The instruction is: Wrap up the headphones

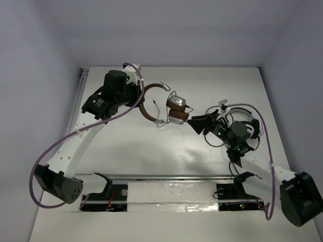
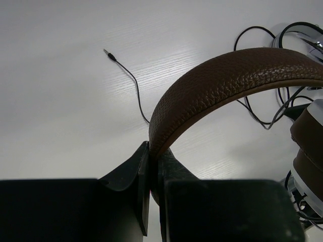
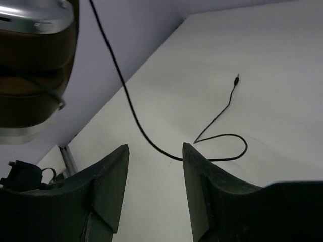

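The headphones (image 1: pixel 174 108) have a brown leather headband (image 1: pixel 145 108), brown pads and silver cups, and are held up over the middle of the table. My left gripper (image 1: pixel 137 97) is shut on the headband (image 2: pixel 227 75), which arches up out of the jaws (image 2: pixel 154 151). A thin black cable (image 3: pixel 131 108) drops from the ear cups (image 3: pixel 30 65) to the table, loops, and ends in a plug (image 3: pixel 237 76). My right gripper (image 1: pixel 199 123) stands just right of the cups, open (image 3: pixel 155 151). The cable runs past its fingertips, and nothing is gripped.
A second pair of headphones, white and black (image 1: pixel 245 121), lies with its tangled black cable under my right arm at the table's right side. The plug end of the thin cable (image 2: pixel 108 53) lies loose on the white table (image 1: pixel 126 146).
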`<state>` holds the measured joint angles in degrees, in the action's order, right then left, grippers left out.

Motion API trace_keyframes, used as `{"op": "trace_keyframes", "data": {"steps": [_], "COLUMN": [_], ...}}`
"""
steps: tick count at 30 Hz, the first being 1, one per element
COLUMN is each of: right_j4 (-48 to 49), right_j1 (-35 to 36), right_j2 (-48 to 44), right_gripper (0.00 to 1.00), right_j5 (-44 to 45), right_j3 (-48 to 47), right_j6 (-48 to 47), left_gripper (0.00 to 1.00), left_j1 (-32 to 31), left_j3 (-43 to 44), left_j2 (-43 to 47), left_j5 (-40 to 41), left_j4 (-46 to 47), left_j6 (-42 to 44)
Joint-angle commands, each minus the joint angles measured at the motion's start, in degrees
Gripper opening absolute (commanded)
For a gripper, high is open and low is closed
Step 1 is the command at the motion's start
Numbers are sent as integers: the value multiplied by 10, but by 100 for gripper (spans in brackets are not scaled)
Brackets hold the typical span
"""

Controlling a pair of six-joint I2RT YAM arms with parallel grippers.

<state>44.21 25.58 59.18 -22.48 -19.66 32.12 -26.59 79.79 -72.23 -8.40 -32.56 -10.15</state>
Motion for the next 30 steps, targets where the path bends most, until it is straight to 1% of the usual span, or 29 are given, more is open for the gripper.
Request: {"op": "trace_keyframes", "data": {"steps": [1, 3, 4, 6, 7, 9, 10, 14, 16, 20, 23, 25, 30], "right_j4": [15, 7, 8, 19, 20, 37, 40, 46, 44, 71, 136, 148, 203], "right_j1": [2, 2, 2, 2, 2, 2, 2, 2, 2, 2, 2, 2, 2], "right_j2": [-55, -66, -60, -35, -3, 28, 58, 114, 131, 188, 225, 249, 284], "right_gripper": [53, 56, 60, 64, 65, 66, 66, 67, 67, 66, 67, 67, 67], "right_j5": [-10, -7, -8, -21, -24, -24, -27, -49, -37, -13, 22, 36, 38], "right_j3": [14, 15, 12, -4, -12, -29, -37, -71, -87, -107, -109, -121, -135], "right_j6": [-17, -19, -19, -21, -24, -32, -36, -50, -61, -66, -54, -63, -50], "left_gripper": [0, 0, 0, 0, 0, 0, 0, 0, 0, 0, 0, 0, 0], "left_j1": [2, 2, 2, 2, 2, 2, 2, 7, 7, 7, 7, 7, 7], "left_j3": [39, 42, 43, 48, 48, 51, 53, 64, 67, 70, 77, 81, 92], "left_j2": [2, 1, -1, -6, -7, -8, -8, -13, -15, -14, -14, -14, -18], "left_j5": [-17, -20, -21, -31, -35, -43, -44, -52, -57, -77, -84, -85, -94], "left_j4": [24, 28, 28, 27, 27, 26, 25, 14, 13, 19, 14, 11, 3], "left_j6": [-22, -26, -29, -31, -34, -36, -37, -37, -37, -43, -44, -43, -44]}}
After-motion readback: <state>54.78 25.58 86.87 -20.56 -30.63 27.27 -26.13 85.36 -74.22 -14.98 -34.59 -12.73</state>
